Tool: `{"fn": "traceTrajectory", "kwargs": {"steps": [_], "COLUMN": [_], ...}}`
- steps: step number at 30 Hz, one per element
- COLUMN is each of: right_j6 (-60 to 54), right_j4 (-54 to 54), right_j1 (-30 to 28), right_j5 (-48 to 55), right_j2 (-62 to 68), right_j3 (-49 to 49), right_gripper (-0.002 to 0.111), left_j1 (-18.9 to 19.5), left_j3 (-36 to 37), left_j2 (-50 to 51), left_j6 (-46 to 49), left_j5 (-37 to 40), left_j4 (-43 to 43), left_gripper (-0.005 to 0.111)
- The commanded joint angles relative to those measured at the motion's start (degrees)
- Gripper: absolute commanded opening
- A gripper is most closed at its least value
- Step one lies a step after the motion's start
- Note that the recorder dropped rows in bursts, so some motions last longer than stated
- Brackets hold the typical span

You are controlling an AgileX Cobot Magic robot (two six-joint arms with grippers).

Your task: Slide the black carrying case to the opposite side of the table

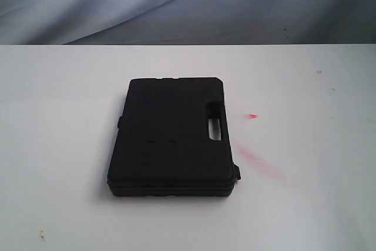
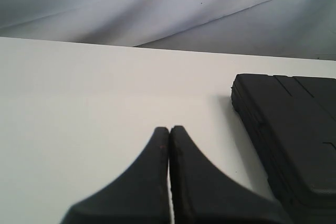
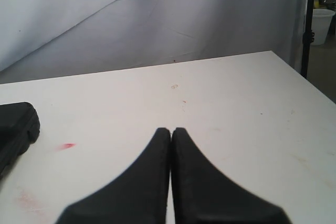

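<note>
The case [image 1: 173, 136] is lying flat on the table [image 1: 59, 145], near the middle of the exterior view and a little toward the near edge. It is black and closed, with its broad face turned up. A slot [image 1: 212, 124] for the hand is running along its right side, a small latch [image 1: 237, 172] is sticking out at its near right corner, and a tab [image 1: 119, 123] is showing on its left edge.

Right of the case, red marks are staining the white top. A bright spot [image 1: 251, 116] is sitting beside the slot, and a longer, fainter streak [image 1: 263, 163] is trailing off near the latch. A few dark specks [image 1: 319, 72] are dotting the table farther out.

The left gripper [image 2: 169, 128] is pointing out over bare table, its two black fingers [image 2: 142, 182] pressed together along a thin seam and pinching nothing. In the left wrist view one corner of the case is lying apart from those fingers. The right gripper [image 3: 171, 128] is likewise pressed together and pinching nothing. Its wrist view is catching a corner of the case well apart from it.

Beyond the far edge, a pale cloth [image 1: 176, 4] is hanging in folds. Past the table corner in the right wrist view, a black pole [image 3: 306, 24] is standing beside a white bucket [image 3: 324, 24].
</note>
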Motion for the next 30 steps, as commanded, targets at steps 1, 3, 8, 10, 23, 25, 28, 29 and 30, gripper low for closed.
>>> {"fn": "traceTrajectory", "kwargs": {"steps": [1,3,8,10,23,25,28,29,30], "right_j6": [-0.06,-0.06,-0.06,-0.06,-0.06,-0.06,-0.06,-0.06,-0.06], "right_j4": [-0.65,-0.65,-0.65,-0.65,-0.67,-0.67,0.5,1.15,2.44], "right_j1": [-0.28,-0.28,-0.28,-0.28,-0.28,-0.28,-0.28,-0.28,-0.28], "right_j5": [-0.11,-0.11,-0.11,-0.11,-0.58,-1.58,-7.64,-8.42,-9.03], "right_j2": [0.09,0.09,0.09,0.09,0.09,0.09,0.09,0.09,0.09], "right_j3": [0.15,0.15,0.15,0.15,0.15,0.15,0.15,0.15,0.15], "right_gripper": [0.0,0.0,0.0,0.0,0.0,0.0,0.0,0.0,0.0], "left_j1": [0.19,0.19,0.19,0.19,0.19,0.19,0.19,0.19,0.19], "left_j3": [0.23,0.23,0.23,0.23,0.23,0.23,0.23,0.23,0.23], "left_j2": [-0.19,-0.19,-0.19,-0.19,-0.19,-0.19,-0.19,-0.19,-0.19], "left_j6": [-0.07,-0.07,-0.07,-0.07,0.05,0.05,0.05,0.05,0.05], "left_j5": [0.14,0.14,0.14,0.14,0.14,0.14,0.14,0.14,0.14], "left_j4": [-0.01,-0.01,-0.01,-0.01,-0.01,-0.01,-0.01,-0.01,-0.01], "left_gripper": [0.0,0.0,0.0,0.0,0.0,0.0,0.0,0.0,0.0]}}
